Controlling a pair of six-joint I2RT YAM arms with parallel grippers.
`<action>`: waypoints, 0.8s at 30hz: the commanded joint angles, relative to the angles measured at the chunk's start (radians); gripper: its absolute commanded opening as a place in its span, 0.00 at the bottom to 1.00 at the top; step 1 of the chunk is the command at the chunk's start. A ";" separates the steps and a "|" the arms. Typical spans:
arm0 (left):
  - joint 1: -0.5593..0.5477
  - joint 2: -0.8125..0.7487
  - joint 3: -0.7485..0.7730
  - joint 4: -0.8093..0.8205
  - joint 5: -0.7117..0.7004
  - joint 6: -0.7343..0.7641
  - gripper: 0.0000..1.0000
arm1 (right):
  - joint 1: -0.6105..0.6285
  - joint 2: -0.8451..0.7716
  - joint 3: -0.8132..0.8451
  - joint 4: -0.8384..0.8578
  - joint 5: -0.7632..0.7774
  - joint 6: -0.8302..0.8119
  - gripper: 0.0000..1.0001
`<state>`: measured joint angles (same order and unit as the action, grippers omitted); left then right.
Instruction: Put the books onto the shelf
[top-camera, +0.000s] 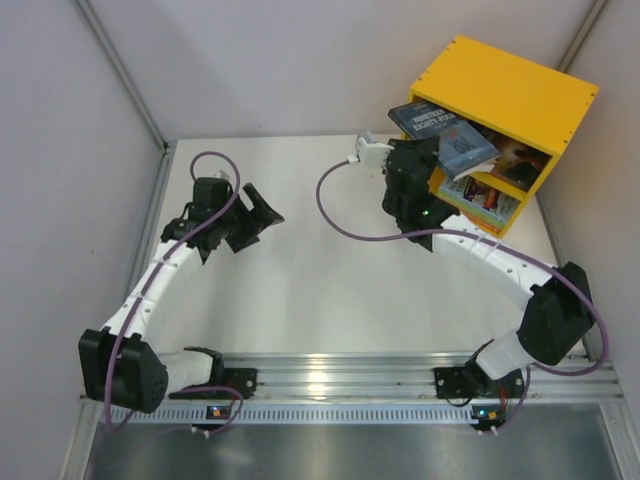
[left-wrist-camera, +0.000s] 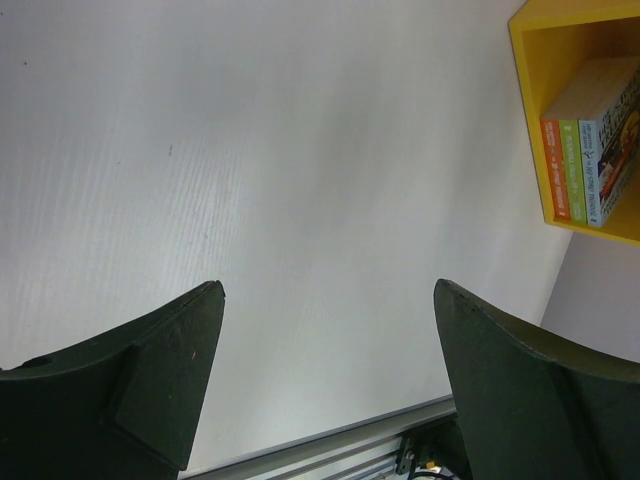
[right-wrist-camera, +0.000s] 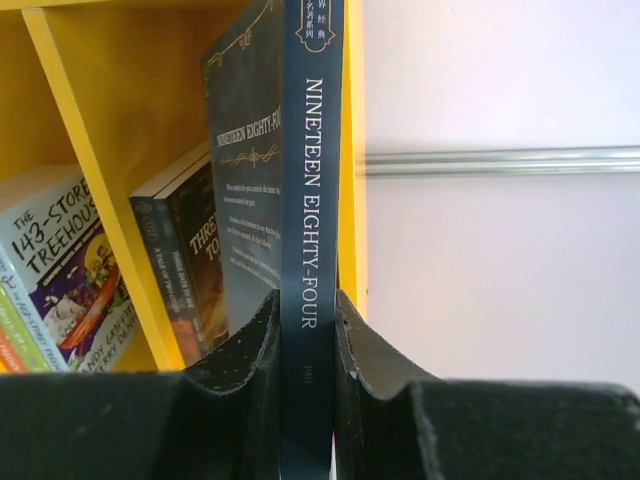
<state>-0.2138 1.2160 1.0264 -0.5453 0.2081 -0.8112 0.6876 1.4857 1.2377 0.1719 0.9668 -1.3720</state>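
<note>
Books already stand in the shelf. One more, the dark blue Nineteen Eighty-Four, is clamped spine-out between the fingers of the right tool, at the mouth of one compartment. It sits close to the outer yellow wall, beside one dark book; past the divider stands the Treehouse book with its neighbours. To do this step well, I judge, keep the spine parallel to that wall, push straight in so no corner snags the yellow edge, and let go only once the book leans on the dark one. The right arm bows outward from its base and reaches to the far right corner. The left tool gapes empty above bare worktop, its arm folded, well apart from the shelf.
</note>
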 joint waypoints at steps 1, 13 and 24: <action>0.017 0.008 -0.002 0.045 0.033 0.030 0.90 | -0.037 -0.015 0.045 0.161 -0.054 -0.087 0.00; 0.076 0.033 -0.009 0.051 0.076 0.050 0.90 | -0.175 -0.048 -0.004 0.092 -0.180 -0.052 0.00; 0.085 0.034 -0.015 0.062 0.096 0.056 0.90 | -0.283 -0.038 -0.156 0.257 -0.215 -0.148 0.00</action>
<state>-0.1375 1.2533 1.0183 -0.5293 0.2832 -0.7765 0.4259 1.4876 1.0866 0.2268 0.7506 -1.4494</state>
